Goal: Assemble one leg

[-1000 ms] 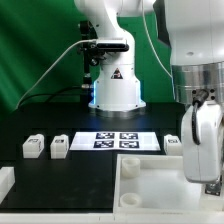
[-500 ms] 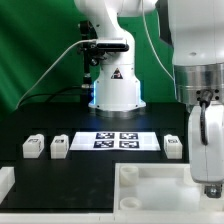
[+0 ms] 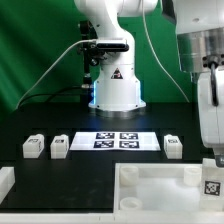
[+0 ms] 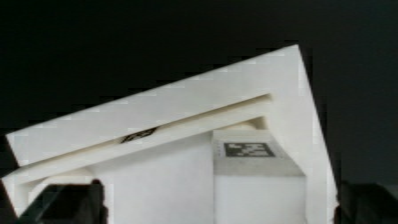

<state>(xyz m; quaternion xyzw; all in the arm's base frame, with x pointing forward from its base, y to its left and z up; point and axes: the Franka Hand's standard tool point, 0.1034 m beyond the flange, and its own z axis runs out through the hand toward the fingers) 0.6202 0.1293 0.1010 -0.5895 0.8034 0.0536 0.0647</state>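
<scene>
One leg [image 3: 211, 184], a small white post with a black-and-white tag, stands upright in the corner socket of the large white panel [image 3: 150, 186] at the exterior view's lower right. My gripper [image 3: 212, 160] hangs just above it, open. In the wrist view the same leg [image 4: 178, 180] rises from the panel's corner [image 4: 169, 110]. My dark fingertips [image 4: 63, 205] stand wide apart on either side of it, around the leg. Three more legs lie on the black table: two [image 3: 33, 146] [image 3: 59, 147] at the exterior view's left and one [image 3: 173, 146] at its right.
The marker board [image 3: 117, 141] lies flat at the table's middle, in front of the arm's white base [image 3: 115, 90]. A white block corner [image 3: 5, 181] shows at the exterior view's lower left edge. A green backdrop stands behind.
The jaws have opened wide and let go of the leg. The gripper has risen and shifted toward the exterior view's right, uncovering the leg standing in the panel's corner.
</scene>
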